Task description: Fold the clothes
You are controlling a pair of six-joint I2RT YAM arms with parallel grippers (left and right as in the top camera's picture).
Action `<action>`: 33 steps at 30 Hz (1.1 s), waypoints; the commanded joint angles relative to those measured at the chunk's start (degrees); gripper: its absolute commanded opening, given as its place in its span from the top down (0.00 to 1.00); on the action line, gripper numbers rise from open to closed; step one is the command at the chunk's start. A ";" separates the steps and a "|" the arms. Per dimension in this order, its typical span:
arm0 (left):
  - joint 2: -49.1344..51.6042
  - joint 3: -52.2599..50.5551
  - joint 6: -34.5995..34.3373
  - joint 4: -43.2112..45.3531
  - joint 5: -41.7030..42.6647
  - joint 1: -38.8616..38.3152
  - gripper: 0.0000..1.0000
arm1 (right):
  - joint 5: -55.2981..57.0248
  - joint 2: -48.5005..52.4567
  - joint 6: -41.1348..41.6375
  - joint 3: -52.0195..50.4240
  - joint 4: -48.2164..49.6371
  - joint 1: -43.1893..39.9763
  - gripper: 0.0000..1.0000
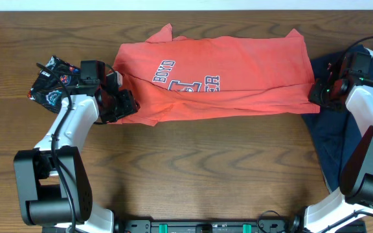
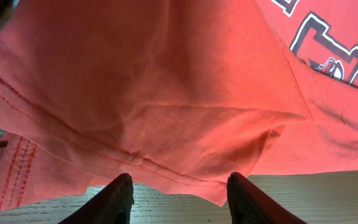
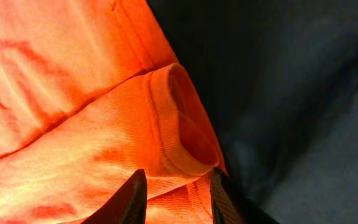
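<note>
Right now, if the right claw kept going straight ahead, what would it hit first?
Probably the ribbed band of the coral-red T-shirt, directly ahead of the right gripper; how near is unclear. The navy cloth lies just beside that line.

Overhead: table (image 1: pixel 193 162) fills nearly the whole pic. It's dark brown wood w/ bold grain running left-right, and long oval swirls toward the table's front half. Beyond the table's far edge there's a thin pale strip (image 1: pixel 173 4), could be wall or floor, can't tell which. Light's even, from above, soft shadows on the wood, mild sheen near the table's middle. Left wrist cam: same tabletop reads greyish brown, w/ fine grain lines.
</note>
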 commanded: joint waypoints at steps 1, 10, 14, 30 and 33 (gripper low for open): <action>0.37 -0.35 0.76 -0.33 -0.94 -0.07 0.49 | 2.54 0.22 -0.24 -0.04 0.68 0.33 0.67; 0.37 -0.35 0.76 -0.31 -0.94 -0.07 0.50 | 2.36 0.22 -0.22 -0.04 1.97 0.50 0.73; 0.37 -0.35 0.76 -0.31 -0.94 -0.07 0.50 | 2.34 0.37 -0.24 -0.09 2.38 0.55 0.71; 0.37 -0.35 0.76 -0.33 -0.94 -0.07 0.49 | 1.22 1.11 1.53 0.85 2.54 0.96 0.99; 0.37 -0.35 0.76 -0.28 -0.94 -0.07 0.49 | -3.26 0.83 1.79 2.29 3.69 0.90 0.99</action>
